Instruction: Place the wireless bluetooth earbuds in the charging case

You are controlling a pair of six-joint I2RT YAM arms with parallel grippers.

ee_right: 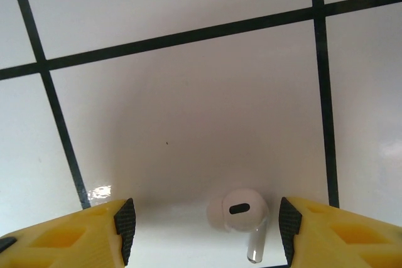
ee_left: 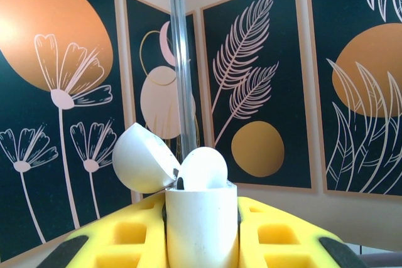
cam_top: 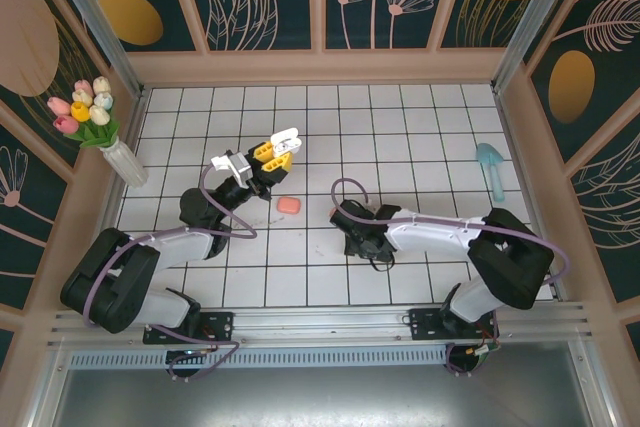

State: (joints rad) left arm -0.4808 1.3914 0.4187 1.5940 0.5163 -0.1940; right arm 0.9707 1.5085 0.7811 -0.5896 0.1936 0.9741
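Inside the spread right claw (ee_right: 207,230), a white earbud (ee_right: 237,210) is waiting unpicked; the left claw (cam_top: 270,155) is pinching the open case (ee_left: 201,224).

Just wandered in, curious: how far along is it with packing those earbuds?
Done: the left gripper is shut on the open charging case, and one white bud looks seated inside. In hand: the right gripper stands open around a white earbud lying on the tile, not gripped. Left: lift it into the case; a pink item lies nearby.
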